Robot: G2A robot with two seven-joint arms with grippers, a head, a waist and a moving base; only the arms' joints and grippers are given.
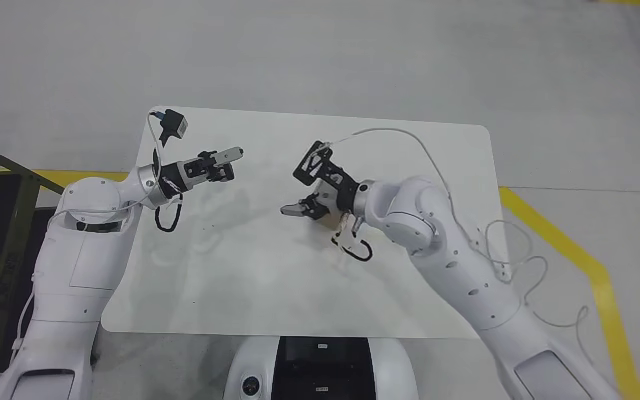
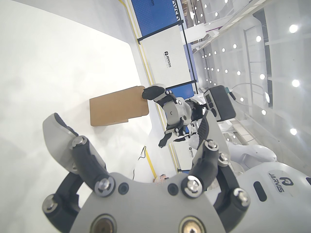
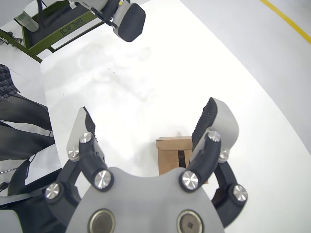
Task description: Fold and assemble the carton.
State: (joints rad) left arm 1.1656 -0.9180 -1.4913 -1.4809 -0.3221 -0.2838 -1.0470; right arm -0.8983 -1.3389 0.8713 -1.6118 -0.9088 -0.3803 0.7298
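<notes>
Found the carton (image 3: 168,156) resting near the middle of the white surface (image 1: 250,280), brown and unheld. Saw the right gripper (image 3: 148,105) hovering just over it, fingers (image 3: 218,115) spread wide, one tip at its edge. Noted the left gripper (image 1: 230,163) well apart over the surface's left side, fingers (image 2: 58,127) likewise released, grasping nothing.
</notes>
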